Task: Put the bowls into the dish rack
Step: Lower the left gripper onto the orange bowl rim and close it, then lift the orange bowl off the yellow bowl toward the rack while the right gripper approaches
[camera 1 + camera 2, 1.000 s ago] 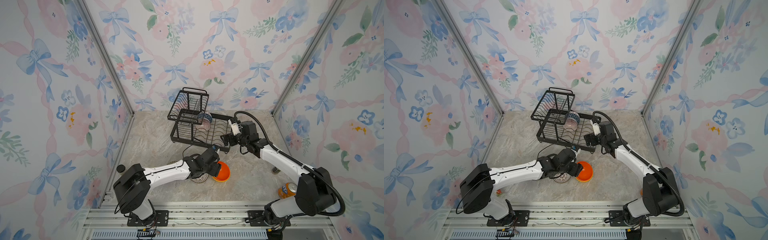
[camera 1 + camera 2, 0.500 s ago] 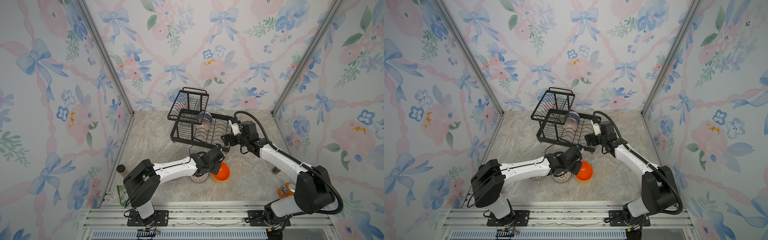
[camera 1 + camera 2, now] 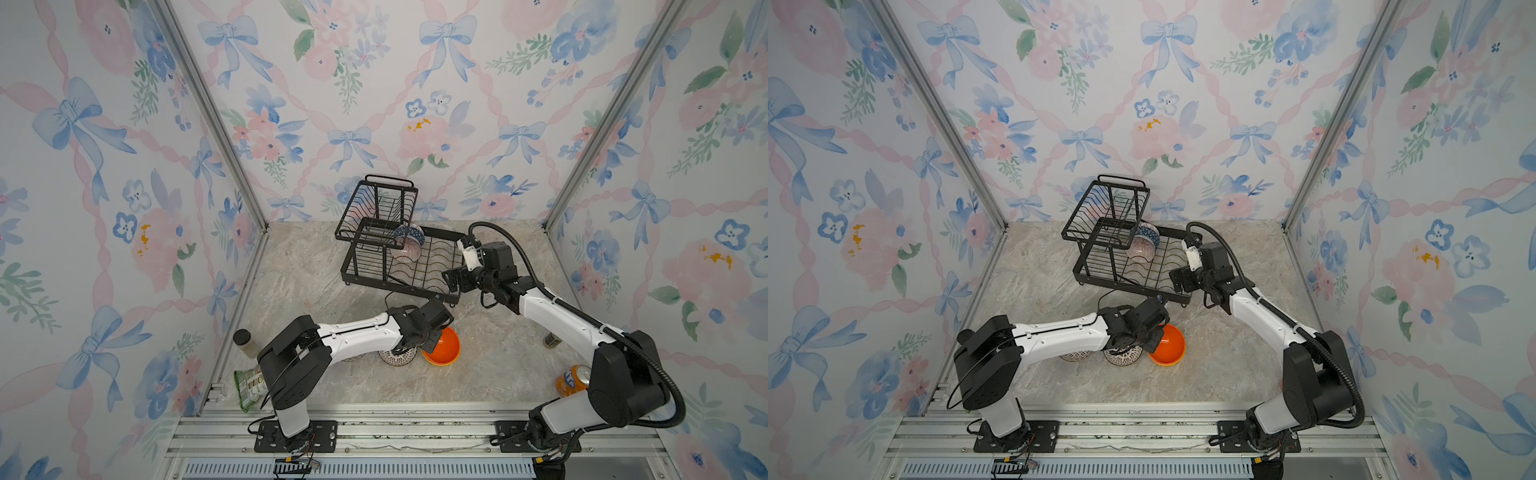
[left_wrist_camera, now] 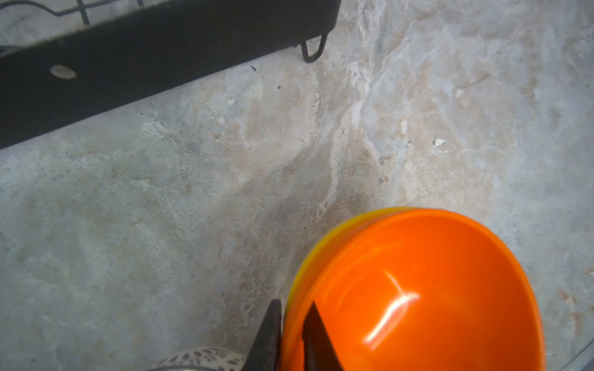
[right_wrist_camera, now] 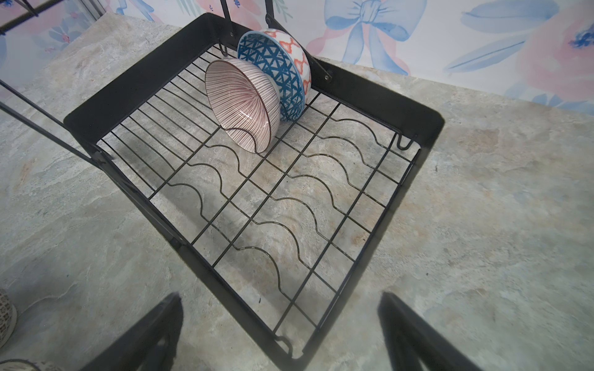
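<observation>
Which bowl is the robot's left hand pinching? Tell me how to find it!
Look for the black dish rack at the back of the table. Just in front of it, the left gripper pinches the rim of the orange bowl. It is plain and shiny, while the brown-and-white bowl beside it is patterned.

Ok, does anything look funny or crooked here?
The orange bowl sits nested in a yellow bowl, only the yellow rim peeking out. The dish rack sits crooked on the table.
</observation>
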You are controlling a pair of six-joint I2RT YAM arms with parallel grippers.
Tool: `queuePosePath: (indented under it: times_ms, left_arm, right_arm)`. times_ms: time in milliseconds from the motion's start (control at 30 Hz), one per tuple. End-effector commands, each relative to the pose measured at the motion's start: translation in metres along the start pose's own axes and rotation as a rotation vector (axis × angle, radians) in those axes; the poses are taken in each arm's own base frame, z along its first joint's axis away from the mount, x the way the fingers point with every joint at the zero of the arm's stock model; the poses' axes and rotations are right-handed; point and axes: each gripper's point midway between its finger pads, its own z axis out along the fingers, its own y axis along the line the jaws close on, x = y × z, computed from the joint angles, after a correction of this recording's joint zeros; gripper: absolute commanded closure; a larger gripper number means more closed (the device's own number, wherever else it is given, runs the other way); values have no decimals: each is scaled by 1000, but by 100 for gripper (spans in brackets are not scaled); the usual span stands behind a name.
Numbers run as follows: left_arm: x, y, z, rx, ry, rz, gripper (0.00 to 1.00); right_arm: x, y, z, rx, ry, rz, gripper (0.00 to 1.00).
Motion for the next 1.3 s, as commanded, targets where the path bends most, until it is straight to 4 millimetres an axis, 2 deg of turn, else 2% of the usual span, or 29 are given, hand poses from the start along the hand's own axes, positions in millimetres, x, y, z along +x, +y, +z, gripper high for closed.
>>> queuePosePath:
  times_ms: [0, 400, 667, 867, 1133, 1267]
  left_arm:
    - [-3, 1, -3, -24, 0, 20, 90]
    - [-17, 1, -14, -32, -35, 23, 100]
    - [-36, -2, -28, -25, -88, 44, 100]
    - [-43, 3, -38, -45, -124, 49, 100]
    - [-51, 25, -70, -94, -206, 30, 100]
    - [-52, 45, -85, -115, -239, -4, 100]
  right_arm:
    - [0, -3, 2, -4, 5, 3, 3]
    - [0, -2, 1, -9, 4, 1, 3]
    - [-3, -2, 0, -13, -1, 2, 3]
    - [-10, -3, -5, -19, -21, 16, 3]
    - [-30, -5, -22, -83, -96, 95, 3]
    - [-39, -3, -34, -98, -118, 99, 3]
